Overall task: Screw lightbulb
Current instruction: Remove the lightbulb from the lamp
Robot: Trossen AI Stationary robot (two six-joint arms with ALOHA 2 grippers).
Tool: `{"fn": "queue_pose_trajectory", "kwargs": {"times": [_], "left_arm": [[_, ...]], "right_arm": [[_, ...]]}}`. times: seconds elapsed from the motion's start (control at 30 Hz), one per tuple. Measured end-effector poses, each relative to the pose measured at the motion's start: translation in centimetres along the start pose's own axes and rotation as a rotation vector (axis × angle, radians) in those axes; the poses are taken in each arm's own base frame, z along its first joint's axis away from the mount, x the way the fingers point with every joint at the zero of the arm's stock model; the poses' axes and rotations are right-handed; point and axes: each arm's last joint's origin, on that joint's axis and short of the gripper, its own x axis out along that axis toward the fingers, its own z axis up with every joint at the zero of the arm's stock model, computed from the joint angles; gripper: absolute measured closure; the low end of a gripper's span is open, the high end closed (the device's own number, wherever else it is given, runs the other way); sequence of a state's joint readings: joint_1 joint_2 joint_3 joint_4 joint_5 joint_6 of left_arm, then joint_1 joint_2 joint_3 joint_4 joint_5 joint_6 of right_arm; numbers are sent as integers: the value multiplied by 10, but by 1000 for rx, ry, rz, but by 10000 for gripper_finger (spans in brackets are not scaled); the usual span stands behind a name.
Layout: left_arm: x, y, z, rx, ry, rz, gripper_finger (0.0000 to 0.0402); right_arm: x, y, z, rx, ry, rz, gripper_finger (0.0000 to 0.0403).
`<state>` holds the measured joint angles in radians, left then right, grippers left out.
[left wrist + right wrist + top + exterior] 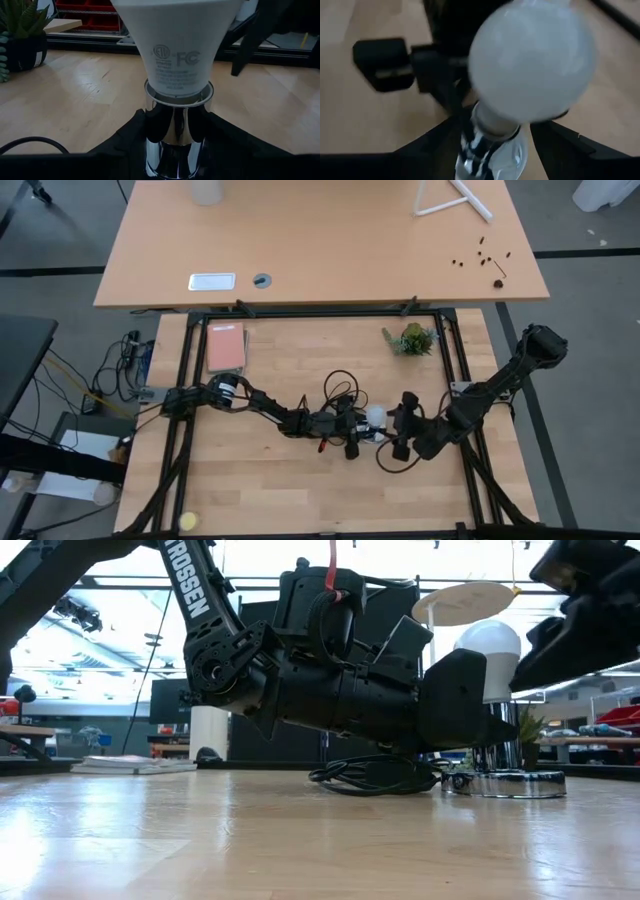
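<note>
I have both arms stretched low over the wooden desk (pixel 260 480), meeting near its middle. My left hand (pixel 352 428) reaches in from the left, lying nearly level, and its fingers (pixel 125 137) are clamped on either side of the chrome socket (pixel 177 135), just below the lightbulb (pixel 177 45). The lightbulb stands upright in that socket, its neck seated at the chrome rim, its white dome showing in the low view between the two arms. My right hand (pixel 398 425) comes in from the right with its wrist bent down toward the bulb; its fingers (pixel 570 145) are open just to the right of the bulb, but I cannot tell whether they touch it. The socket's round base (pixel 505 783) sits flat on the desk with a black cord (pixel 375 778) coiled beside it. Farther back a small potted plant (pixel 412 338) stands near the desk's right rear, a pink book (pixel 226 346) at its left rear. Beyond is a second, lighter desk (pixel 320 240).
</note>
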<state>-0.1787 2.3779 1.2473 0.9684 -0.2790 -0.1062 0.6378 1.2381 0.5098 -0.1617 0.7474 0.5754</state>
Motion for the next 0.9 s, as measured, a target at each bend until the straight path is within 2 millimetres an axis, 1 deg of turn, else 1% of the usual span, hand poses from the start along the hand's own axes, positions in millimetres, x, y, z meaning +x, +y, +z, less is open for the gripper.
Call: {"fn": "queue_pose_trajectory", "kwargs": {"times": [0.1, 0.2, 0.47, 0.7, 0.9], "left_arm": [[0, 0, 0, 0, 0, 0, 223], [0, 0, 0, -2, 0, 0, 223], [0, 0, 0, -1, 1, -3, 223], [0, 0, 0, -4, 1, -5, 223], [0, 0, 0, -3, 1, -4, 219]], "right_arm": [[2, -3, 2, -10, -18, -34, 158], [3, -6, 1, -3, -1, -59, 158], [-1, -11, -10, 62, 73, -112, 158], [-8, -7, -15, 13, 104, -54, 158], [-13, -5, -12, 34, 76, -19, 158]]}}
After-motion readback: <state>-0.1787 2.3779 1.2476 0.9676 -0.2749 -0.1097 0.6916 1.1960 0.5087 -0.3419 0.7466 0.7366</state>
